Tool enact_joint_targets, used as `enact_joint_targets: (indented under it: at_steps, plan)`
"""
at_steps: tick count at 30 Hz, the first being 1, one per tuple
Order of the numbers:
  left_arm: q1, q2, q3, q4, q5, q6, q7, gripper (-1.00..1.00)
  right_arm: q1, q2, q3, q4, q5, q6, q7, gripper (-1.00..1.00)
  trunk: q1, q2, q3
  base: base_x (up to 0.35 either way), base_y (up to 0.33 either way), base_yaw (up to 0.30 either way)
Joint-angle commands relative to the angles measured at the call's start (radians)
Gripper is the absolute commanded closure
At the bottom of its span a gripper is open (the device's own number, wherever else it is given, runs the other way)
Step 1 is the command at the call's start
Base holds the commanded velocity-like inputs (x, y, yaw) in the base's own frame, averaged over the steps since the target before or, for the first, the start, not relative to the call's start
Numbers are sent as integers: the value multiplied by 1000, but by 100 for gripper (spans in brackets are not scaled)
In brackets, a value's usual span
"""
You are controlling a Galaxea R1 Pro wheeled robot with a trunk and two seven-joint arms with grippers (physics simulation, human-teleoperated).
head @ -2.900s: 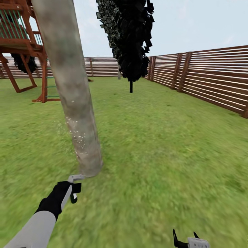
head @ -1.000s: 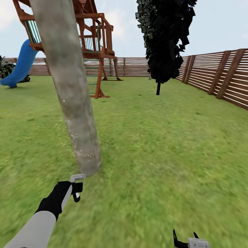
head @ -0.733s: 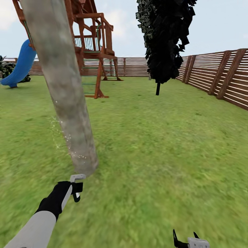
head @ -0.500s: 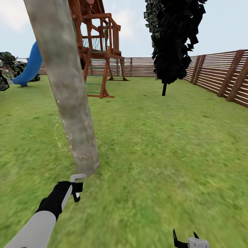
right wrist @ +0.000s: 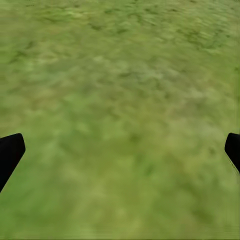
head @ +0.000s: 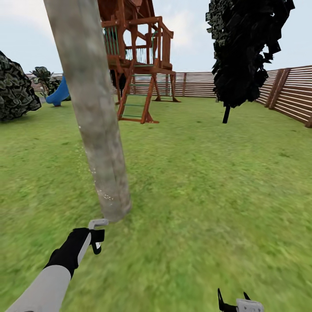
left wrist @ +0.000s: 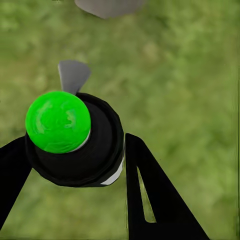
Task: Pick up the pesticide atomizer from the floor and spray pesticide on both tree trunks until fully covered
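Grass lawn [head: 208,182], slat fence [head: 299,97] behind, wooden play tower [head: 138,65] and a black conifer [head: 247,47] further back. Tree trunk [head: 93,112] stands close in front of me, leaning slightly. My left gripper [left wrist: 70,165] is clamped on the pesticide atomizer [left wrist: 75,137], nozzle just short of the trunk's base. Right gripper [right wrist: 120,150] hangs over bare grass well right of the trunk, fingers spread wide.

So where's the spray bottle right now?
The pesticide atomizer sits clamped in the left gripper, low on the left of the head view, right at the foot of the tree trunk.
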Motion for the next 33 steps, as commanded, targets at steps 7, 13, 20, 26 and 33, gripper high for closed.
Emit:
enact_joint_targets:
  at_steps: [7,13,20,26,33]
  plan:
    - [0,0,1,0,0,0,0,100,0,0,0,0,0,0,0,-100,0,0,0,135,-271,20]
    - [0,0,0,0,0,0,0,100,0,0,0,0,0,0,0,-100,0,0,0,17,-271,229]
    - [0,0,0,0,0,0,0,100,0,0,0,0,0,0,0,-100,0,0,0,1,-272,277]
    - [0,-2,0,0,0,0,0,100,0,0,0,0,0,0,0,-100,0,0,0,62,-272,278]
    - [0,-2,0,0,0,0,0,100,0,0,0,0,0,0,0,-100,0,0,0,4,-274,277]
